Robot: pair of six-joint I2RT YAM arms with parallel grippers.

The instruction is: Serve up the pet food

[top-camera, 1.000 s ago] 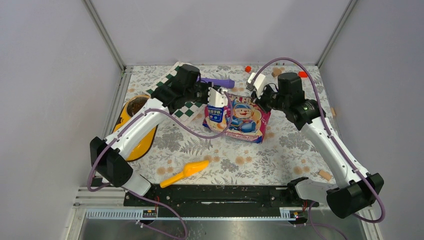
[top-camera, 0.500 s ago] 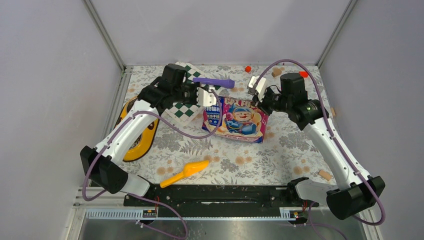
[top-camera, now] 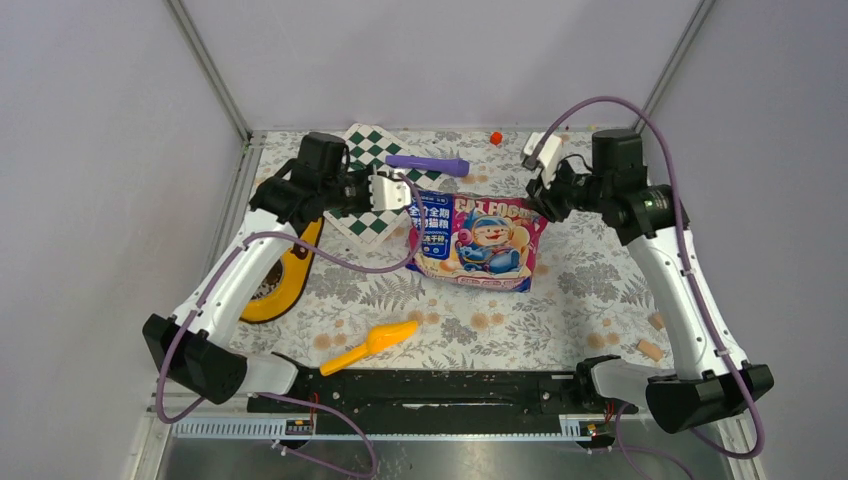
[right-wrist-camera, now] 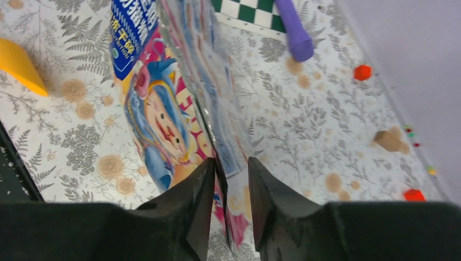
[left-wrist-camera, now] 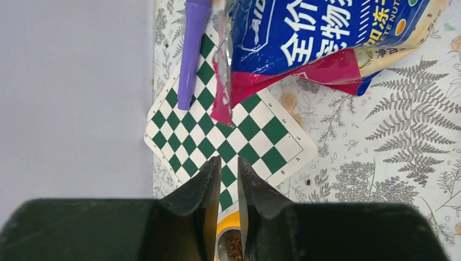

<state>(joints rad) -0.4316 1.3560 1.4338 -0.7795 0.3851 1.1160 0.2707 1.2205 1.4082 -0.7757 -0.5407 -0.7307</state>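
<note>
Over the counter [top-camera: 600, 290] with its flowered cloth, the bag of cat food [top-camera: 478, 240] lies face up in the middle, towards the back, right between the two arms. The top view gives "CAT FOO" in pink capitals along its upper edge, above a cartoon figure. A blue panel on the left carries white Chinese characters.

The left wrist view shows that panel up close: "全价" in big white strokes, the fragment "AID" above it, and "ETE NUT" on the yellow strip. The bag's pink corner overlaps the green-and-white chessboard [left-wrist-camera: 255, 130]. A purple stick [left-wrist-camera: 190, 49] lies partly on that board, just beside the bag.

The left end effector [left-wrist-camera: 228, 163] hangs over the chessboard, short of the bag. Its fingers stand a narrow slit apart with nothing between them. Just below them sits a yellow bowl [left-wrist-camera: 225, 231] with brown kibble [left-wrist-camera: 234, 251] in it.

The right end effector [right-wrist-camera: 231, 163] is at the bag's far right corner. Its fingers are apart, and the bag's crimped edge runs into the gap along one finger rather than being squeezed by both.

An orange scoop [top-camera: 370, 345] lies near the front edge, well apart from the bag. A red bit [right-wrist-camera: 361, 72] and a wooden block [right-wrist-camera: 388, 140] sit by the back wall.
</note>
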